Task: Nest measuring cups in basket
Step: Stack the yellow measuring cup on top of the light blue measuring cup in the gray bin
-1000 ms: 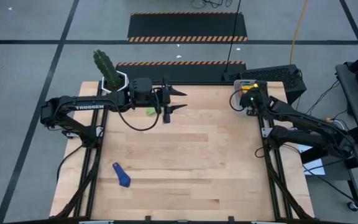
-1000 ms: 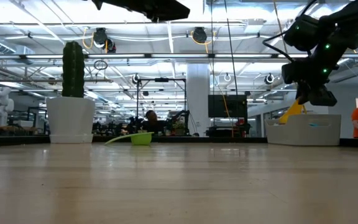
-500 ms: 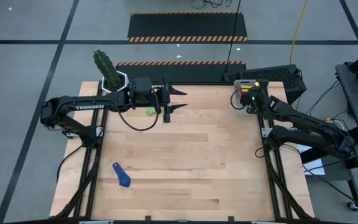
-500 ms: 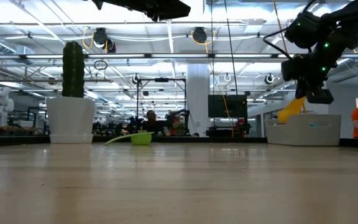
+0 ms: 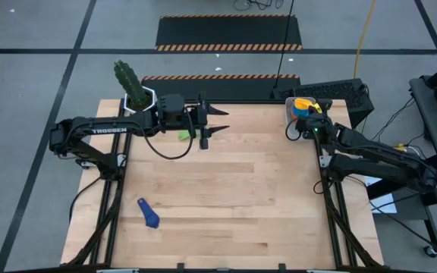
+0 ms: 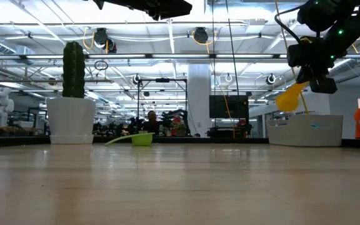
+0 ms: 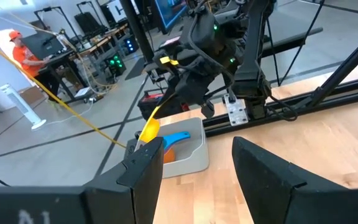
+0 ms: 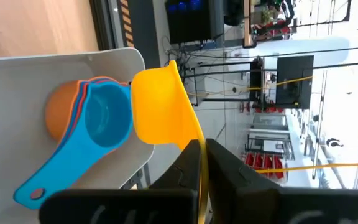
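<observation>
A: Where is the yellow cup [image 8: 160, 106] at this moment?

B: In the right tool [image 6: 310, 80], clamped by its handle, hanging above the basket [image 5: 292, 114] at the far right corner of the surface [image 5: 226, 197]. In the low view it hangs clear of the basket's rim.

A: How does it lie against the tool?

B: The handle runs back between the two fingers, so the long axis follows the tool's own line, bowl end leading. From the low view the bowl sits lower than the handle, tilted down toward the basket.

A: What is already inside?

B: A light blue cup [image 8: 107, 118] sits in an orange one [image 8: 64, 115], with maybe a red rim between them, hard to tell. The blue handle points away from the stack, along the basket's length.

A: So what does the coming move turn on?

B: I judge it is the bowl coming squarely over the blue one, which lies just beside it in the right wrist view, with the handles brought to the same heading.

A: And the other arm?

B: The left tool [image 5: 215, 121] hovers partly open at the far side of the surface, near the green cup [image 5: 183, 136]. The dark blue cup [image 5: 149, 214] lies at the near left, well apart from both.
</observation>
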### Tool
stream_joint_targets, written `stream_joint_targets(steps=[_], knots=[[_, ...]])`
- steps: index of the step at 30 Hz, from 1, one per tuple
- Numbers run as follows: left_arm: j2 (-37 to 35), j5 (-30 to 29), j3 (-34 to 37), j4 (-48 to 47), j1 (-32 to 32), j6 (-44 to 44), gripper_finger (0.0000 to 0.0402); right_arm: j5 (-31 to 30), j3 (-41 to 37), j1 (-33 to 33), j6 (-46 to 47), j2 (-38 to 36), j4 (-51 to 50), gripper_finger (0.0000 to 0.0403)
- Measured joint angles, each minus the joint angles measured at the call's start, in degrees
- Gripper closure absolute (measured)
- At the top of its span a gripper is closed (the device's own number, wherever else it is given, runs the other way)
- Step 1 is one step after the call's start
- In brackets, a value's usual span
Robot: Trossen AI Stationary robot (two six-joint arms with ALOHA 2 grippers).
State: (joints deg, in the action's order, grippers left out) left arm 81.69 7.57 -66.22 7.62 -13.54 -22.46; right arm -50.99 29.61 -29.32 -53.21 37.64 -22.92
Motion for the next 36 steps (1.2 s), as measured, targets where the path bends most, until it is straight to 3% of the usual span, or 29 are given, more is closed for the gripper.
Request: stream_joint_targets(steps=[15, 24, 36], knots=[[0.0, -0.1, 0.0, 0.0, 0.0, -1.1, 0.0206, 0.3, 0.0, -0.1, 1.8, 2.4, 1.0, 0.0403], [0.0, -0.1, 0.0, 0.6, 0.0, -1.0, 0.0206, 3.1, -5.2, -4.4, -7.5, 5.4, 13.2, 0.0403], [0.0, -0.1, 0.0, 0.6, 0.0, -1.6, 0.0206, 6.2, -5.4, -7.6, -6.9, 5.4, 14.1, 0.0391]])
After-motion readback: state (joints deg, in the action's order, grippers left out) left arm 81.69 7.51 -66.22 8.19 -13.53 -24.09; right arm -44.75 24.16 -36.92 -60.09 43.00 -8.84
